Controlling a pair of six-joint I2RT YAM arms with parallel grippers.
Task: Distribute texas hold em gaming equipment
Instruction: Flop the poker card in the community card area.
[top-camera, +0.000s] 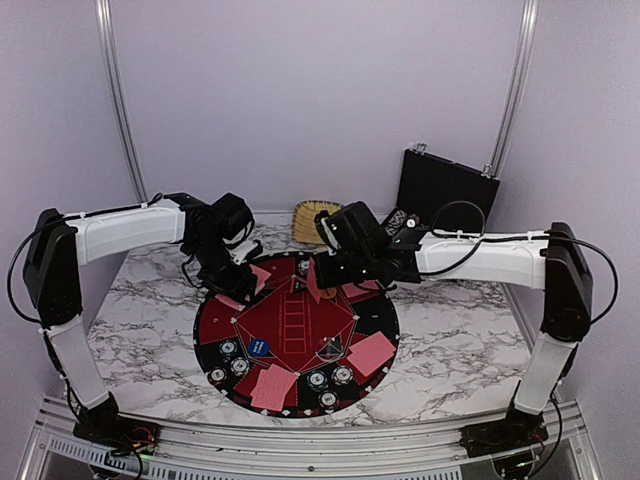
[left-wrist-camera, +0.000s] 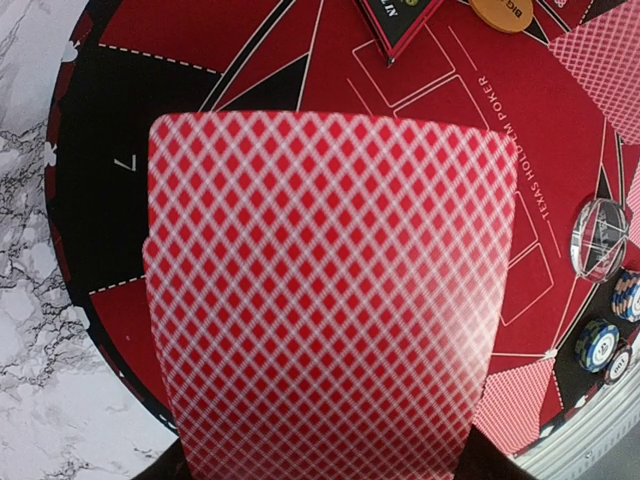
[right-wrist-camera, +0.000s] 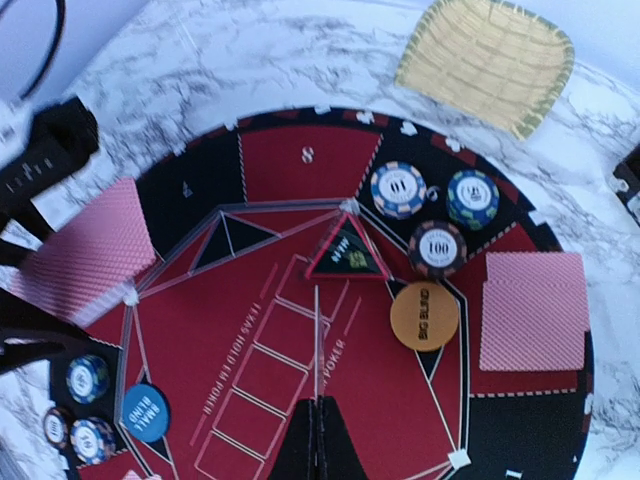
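My left gripper (top-camera: 238, 272) is shut on a small stack of red-backed playing cards (left-wrist-camera: 320, 300) that fills the left wrist view and hangs over the mat's far left side. My right gripper (right-wrist-camera: 320, 410) is shut on another card (right-wrist-camera: 318, 340), seen edge-on above the mat's centre. On the mat lie face-down cards (right-wrist-camera: 533, 310), (top-camera: 273, 387), (top-camera: 371, 352), an orange Big Blind button (right-wrist-camera: 425, 316), a blue Small Blind button (right-wrist-camera: 145, 412), and poker chips (right-wrist-camera: 398, 189), (right-wrist-camera: 472, 198), (right-wrist-camera: 437, 249), (right-wrist-camera: 88, 378).
The round black-and-red mat (top-camera: 215, 345) lies on the marble table. A woven basket (top-camera: 313, 215) sits behind it, and a black case (top-camera: 445, 188) leans at the back right. A triangular marker (right-wrist-camera: 348, 250) and a clear disc (left-wrist-camera: 598, 240) rest on the mat.
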